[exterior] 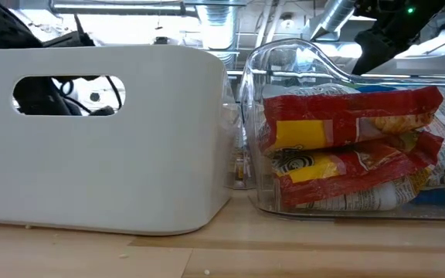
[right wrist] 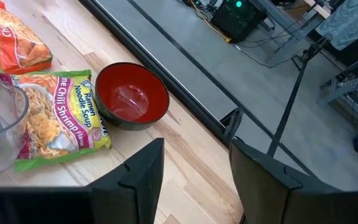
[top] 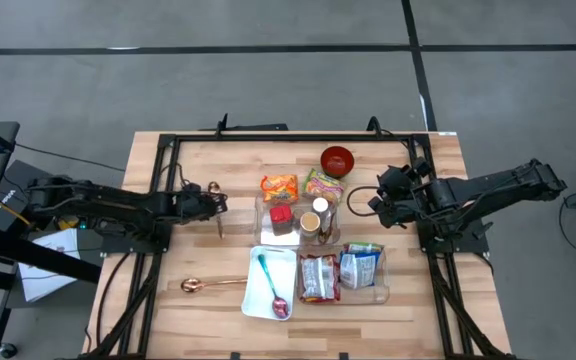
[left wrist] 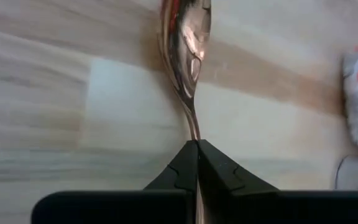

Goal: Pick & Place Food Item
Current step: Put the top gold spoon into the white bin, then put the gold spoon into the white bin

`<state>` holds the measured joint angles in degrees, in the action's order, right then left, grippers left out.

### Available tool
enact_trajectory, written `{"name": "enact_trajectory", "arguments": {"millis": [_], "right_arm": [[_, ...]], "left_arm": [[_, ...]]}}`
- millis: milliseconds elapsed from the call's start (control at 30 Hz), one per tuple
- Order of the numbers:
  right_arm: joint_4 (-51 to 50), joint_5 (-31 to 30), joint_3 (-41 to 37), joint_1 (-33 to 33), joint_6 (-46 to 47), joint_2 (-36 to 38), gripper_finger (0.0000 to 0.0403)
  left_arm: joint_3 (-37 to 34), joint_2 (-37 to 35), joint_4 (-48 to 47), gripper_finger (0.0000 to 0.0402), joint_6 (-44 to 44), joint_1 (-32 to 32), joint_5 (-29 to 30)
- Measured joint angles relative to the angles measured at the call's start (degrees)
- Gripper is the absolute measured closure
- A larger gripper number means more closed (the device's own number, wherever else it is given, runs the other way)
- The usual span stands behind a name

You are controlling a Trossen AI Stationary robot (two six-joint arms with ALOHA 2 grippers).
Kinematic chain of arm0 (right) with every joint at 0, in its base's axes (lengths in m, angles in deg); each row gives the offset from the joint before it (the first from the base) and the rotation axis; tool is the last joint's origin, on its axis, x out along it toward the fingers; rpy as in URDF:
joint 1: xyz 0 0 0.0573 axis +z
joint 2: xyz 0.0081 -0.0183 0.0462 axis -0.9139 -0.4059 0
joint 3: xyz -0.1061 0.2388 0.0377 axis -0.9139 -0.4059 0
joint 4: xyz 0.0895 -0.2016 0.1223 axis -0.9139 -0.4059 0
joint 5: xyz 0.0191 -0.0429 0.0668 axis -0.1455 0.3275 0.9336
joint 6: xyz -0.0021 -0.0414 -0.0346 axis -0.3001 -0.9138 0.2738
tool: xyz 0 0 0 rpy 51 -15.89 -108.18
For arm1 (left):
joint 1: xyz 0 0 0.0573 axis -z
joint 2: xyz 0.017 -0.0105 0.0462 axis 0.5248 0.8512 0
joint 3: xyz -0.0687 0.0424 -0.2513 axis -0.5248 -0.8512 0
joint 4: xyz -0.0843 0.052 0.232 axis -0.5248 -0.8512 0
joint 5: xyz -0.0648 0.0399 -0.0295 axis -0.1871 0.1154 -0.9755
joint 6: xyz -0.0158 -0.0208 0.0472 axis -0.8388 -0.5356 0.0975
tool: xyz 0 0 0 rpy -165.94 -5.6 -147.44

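Progress early, to judge by the layout: no food packet in either gripper, none visibly moved to a destination. Left gripper (top: pixel 206 204) near the left edge of the bench (top: pixel 168 260), fingers (left wrist: pixel 178 171) pressed together on the thin handle of a copper spoon (left wrist: pixel 185 37), a utensil and not food; impossible to say whether lifted or lying flat on the wood. Right gripper (top: pixel 386 195) towards the right edge, fingers apart and holding nothing, aimed at the red bowl (right wrist: pixel 131 94) by the far edge. Likely task items untouched: shrimp noodle packet (right wrist: pixel 51 121) just beside the bowl, orange noodle packet (top: pixel 279 186) next to it, both flat on the bench at mid-far. More snack packets already stacked in the clear bin (top: pixel 380 290) near the front edge, right of centre. White tray (top: pixel 255 300) beside that bin, with a teal spoon (top: pixel 271 284) inside. Second copper spoon (top: pixel 213 285) loose towards the front-left corner. Left to do, probably everything that matters: approach a packet, close on it, carry it and set it down; which packet and which container, not settled by the views.
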<state>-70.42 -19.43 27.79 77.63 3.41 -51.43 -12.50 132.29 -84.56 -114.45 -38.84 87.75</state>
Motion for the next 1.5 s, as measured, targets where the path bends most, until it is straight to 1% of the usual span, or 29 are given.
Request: {"name": "enact_trajectory", "arguments": {"millis": [167, 267, 400, 533, 833, 967, 1167, 1367, 1500], "right_arm": [[0.45, -0.08, 0.00, 0.02, 0.01, 0.00, 0.0227], [0.64, -0.24, 0.00, 0.02, 0.01, 0.00, 0.0227], [0.63, -0.24, 0.00, 0.02, 0.01, 0.00, 0.0227], [0.66, -0.22, 0.00, 0.02, 0.01, 0.00, 0.0227], [0.71, -0.22, 0.00, 0.02, 0.01, 0.00, 0.0227], [0.79, -0.22, 0.00, 0.02, 0.01, 0.00, 0.0227], [0.75, -0.22, 0.00, 0.02, 0.00, 0.00, 0.0227], [0.64, -0.12, 0.00, 0.02, 0.01, 0.00, 0.0227], [0.62, -0.02, 0.00, 0.02, 0.00, 0.00, 0.0227]], "left_arm": [[0.02, -5.38, -6.27, 0.0401, 3.21, 0.02, -5.19], [0.04, -7.45, -8.64, 0.0399, 3.30, 0.02, -5.23], [0.09, -9.16, -10.92, 0.0383, 3.29, 0.02, -3.96], [0.11, -9.70, -11.91, 0.0355, 3.74, 0.02, -3.51], [0.22, -9.69, -11.71, 0.0275, 4.76, 0.02, -2.42], [0.24, -9.17, -11.25, 0.0255, 4.60, 0.00, -1.75], [0.29, -5.49, -9.16, 0.0260, 4.57, 0.00, -1.46], [0.57, -0.42, -6.05, 0.0280, 4.58, 0.00, -1.07], [0.66, 1.27, -5.94, 0.0299, 4.58, 0.00, -0.98]]}}
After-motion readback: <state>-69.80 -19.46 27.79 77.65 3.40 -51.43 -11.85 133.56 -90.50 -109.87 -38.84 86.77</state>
